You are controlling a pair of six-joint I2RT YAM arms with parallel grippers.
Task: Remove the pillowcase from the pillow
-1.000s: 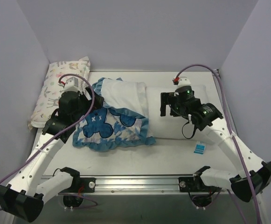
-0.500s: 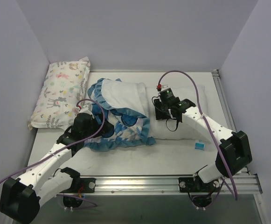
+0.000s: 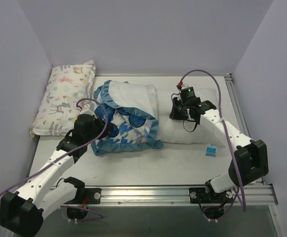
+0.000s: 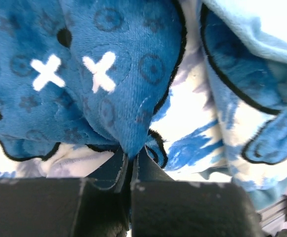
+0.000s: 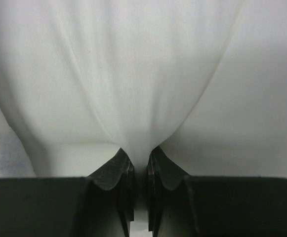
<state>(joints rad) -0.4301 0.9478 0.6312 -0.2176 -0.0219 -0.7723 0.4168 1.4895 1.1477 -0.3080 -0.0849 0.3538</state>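
The blue-and-white pillowcase point(image 3: 128, 126) with its dark blue bear shape point(image 4: 103, 64) lies bunched over the left half of the white pillow point(image 3: 192, 131) in the middle of the table. My left gripper point(image 3: 95, 129) is shut on a fold of the pillowcase at its left edge; the left wrist view shows blue plush pinched between the jaws of that left gripper point(image 4: 128, 160). My right gripper point(image 3: 179, 114) pinches the bare right part of the pillow. In the right wrist view the right gripper point(image 5: 139, 160) is shut on a pinch of the pillow's white fabric point(image 5: 133, 98).
A smaller pillow printed with pastel animals point(image 3: 66, 96) lies along the left wall at the back. A small blue-and-white box point(image 3: 211, 150) sits on the table in front of the right end of the white pillow. The metal rail point(image 3: 148, 193) runs along the near edge.
Both grippers were open and have shut, the left on the pillowcase, the right on the pillow. The right gripper has shifted a little left; the pillowcase has bunched leftward.
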